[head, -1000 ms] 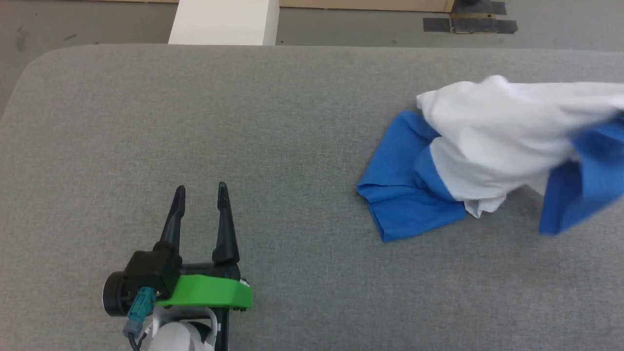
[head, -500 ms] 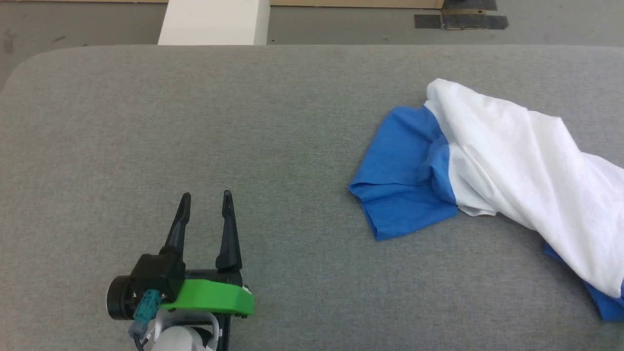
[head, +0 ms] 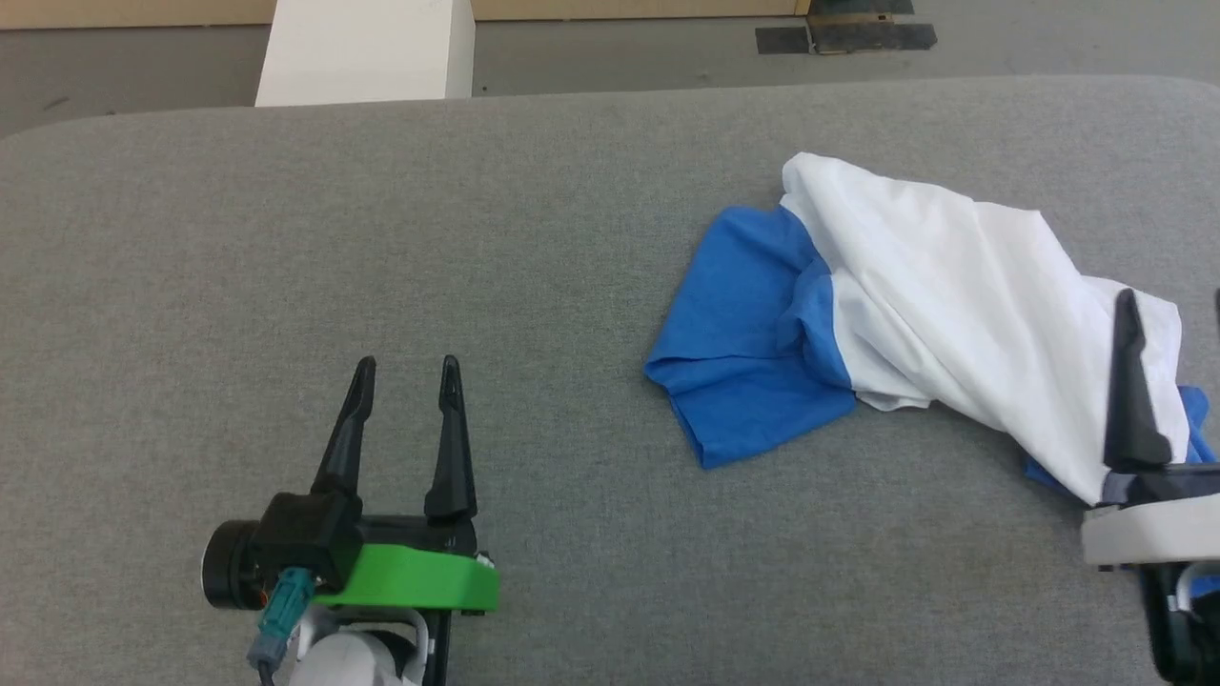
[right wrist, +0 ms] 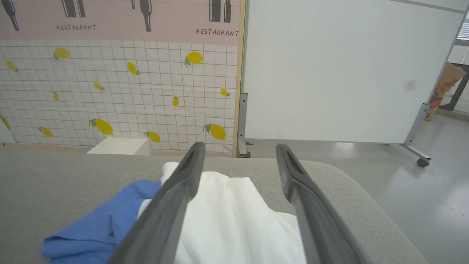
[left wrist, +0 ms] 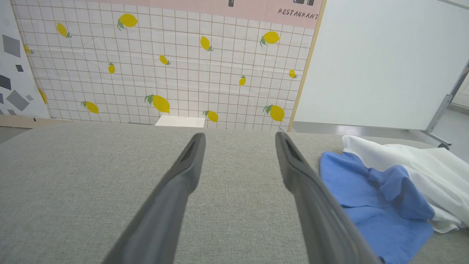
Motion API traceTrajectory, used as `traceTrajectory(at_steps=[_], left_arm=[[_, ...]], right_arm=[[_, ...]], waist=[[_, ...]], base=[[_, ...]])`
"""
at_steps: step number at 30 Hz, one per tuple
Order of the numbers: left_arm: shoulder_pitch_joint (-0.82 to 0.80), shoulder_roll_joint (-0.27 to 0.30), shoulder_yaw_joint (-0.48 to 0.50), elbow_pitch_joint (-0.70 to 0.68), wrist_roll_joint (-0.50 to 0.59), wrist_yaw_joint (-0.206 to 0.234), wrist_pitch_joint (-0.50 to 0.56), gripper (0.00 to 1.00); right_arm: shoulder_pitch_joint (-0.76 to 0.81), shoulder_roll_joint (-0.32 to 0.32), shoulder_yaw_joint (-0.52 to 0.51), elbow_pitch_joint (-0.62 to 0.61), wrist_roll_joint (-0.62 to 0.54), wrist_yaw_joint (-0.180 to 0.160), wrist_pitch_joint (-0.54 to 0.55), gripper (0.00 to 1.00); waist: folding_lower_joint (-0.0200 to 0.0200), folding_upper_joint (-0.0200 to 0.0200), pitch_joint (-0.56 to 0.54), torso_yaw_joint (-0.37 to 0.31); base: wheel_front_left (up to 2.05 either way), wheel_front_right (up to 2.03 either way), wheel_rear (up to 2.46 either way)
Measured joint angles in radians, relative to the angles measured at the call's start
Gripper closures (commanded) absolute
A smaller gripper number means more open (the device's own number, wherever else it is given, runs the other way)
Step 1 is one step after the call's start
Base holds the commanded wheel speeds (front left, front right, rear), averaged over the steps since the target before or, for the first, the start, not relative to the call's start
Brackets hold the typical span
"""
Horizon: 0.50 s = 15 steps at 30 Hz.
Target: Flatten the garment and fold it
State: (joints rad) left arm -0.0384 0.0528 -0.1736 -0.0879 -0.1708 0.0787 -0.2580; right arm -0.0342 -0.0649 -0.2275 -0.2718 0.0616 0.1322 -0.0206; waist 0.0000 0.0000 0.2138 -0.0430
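Observation:
The garment (head: 915, 295) lies crumpled on the right half of the grey padded table (head: 477, 238), its white body bunched over a blue sleeve that spreads out to the left. My right gripper (head: 1174, 300) stands open over the garment's right end, with nothing between its fingers. In the right wrist view the right gripper (right wrist: 240, 147) shows the white cloth (right wrist: 234, 220) lying loose below its spread fingers. My left gripper (head: 408, 367) is open and empty at the lower left, well clear of the cloth. From the left gripper (left wrist: 240, 136) the garment (left wrist: 366, 190) sits off to the right.
A white box (head: 362, 52) stands on the floor beyond the table's far edge. Black tape (head: 843, 38) marks the floor there. The table's rounded right end (right wrist: 366, 205) drops off to bare floor. A lemon-patterned wall (left wrist: 165, 73) and a white panel (right wrist: 329, 73) stand behind.
The garment's raised right part has dropped onto the table. My right gripper has opened and let it go, and now shows at the lower right. The head camera has shifted.

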Motion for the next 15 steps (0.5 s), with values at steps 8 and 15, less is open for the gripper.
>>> traceTrajectory(at_steps=[8,15], left_arm=[[-0.001,0.0,-0.014,-0.021,0.023,0.001,0.0,0.0],[-0.12,0.011,-0.075,0.078,0.062,-0.052,0.052,0.0]], right_arm=[[0.027,0.014,0.044,0.027,0.055,0.0,-0.056,0.0],[0.026,0.013,0.012,0.033,0.052,0.0,-0.065,0.0]], waist=[[0.0,0.0,0.026,0.005],[0.0,0.0,0.042,0.012]], base=[[0.0,0.0,0.0],[0.0,0.0,0.0]])
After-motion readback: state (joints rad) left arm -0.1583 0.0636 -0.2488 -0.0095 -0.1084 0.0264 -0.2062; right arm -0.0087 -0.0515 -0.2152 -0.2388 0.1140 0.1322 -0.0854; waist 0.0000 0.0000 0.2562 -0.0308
